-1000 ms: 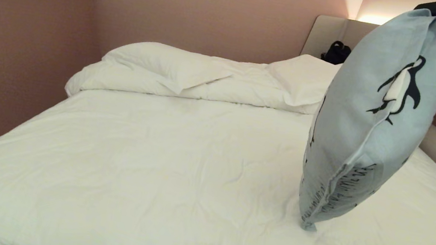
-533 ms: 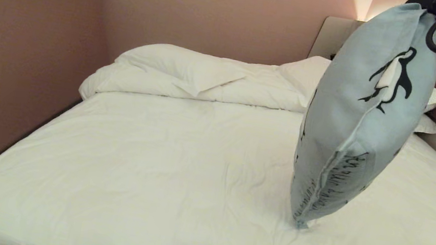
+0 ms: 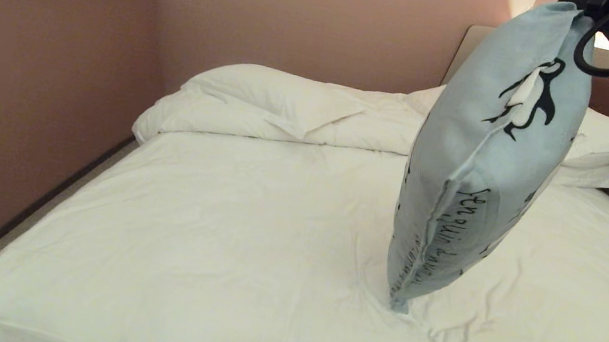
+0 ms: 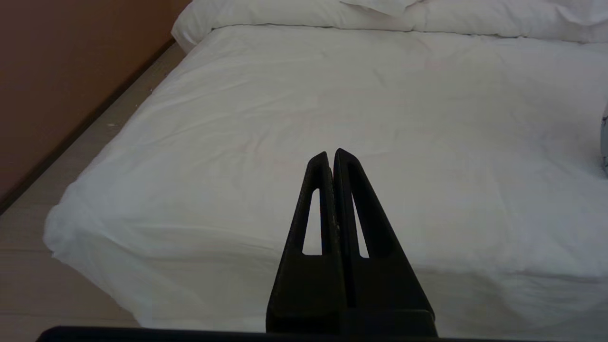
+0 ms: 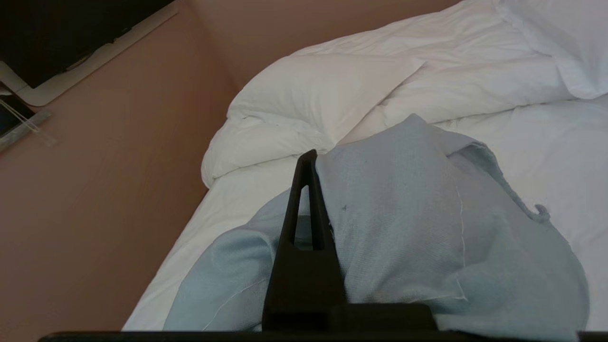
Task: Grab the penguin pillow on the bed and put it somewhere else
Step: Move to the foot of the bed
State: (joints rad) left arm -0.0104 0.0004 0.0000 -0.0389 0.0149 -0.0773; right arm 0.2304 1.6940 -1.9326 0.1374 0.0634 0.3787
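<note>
Fingers point(image 5: 304, 190) tight on penguin pillow point(image 3: 487, 162); right side

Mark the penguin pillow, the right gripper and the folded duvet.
penguin pillow point(image 3: 463, 158): head view, blue front panel.
right gripper point(image 5: 316, 164): right wrist view, tip of the one visible finger, pinching pillow fabric.
folded duvet point(image 3: 289, 108): head view, top fold.

- The penguin pillow point(image 3: 481, 161) is a rectangular, light blue-grey cushion printed with black-and-white penguins and black script along one seam. It hangs on end, tilted, from its top corner, with only its bottom corner touching the sheet, toward the bed's right half.
- The bed point(image 3: 223, 231) is large, with a wrinkled white sheet. A white duvet lies bunched along its far edge, and white pillows are stacked at the right beside a brown padded headboard.
</note>
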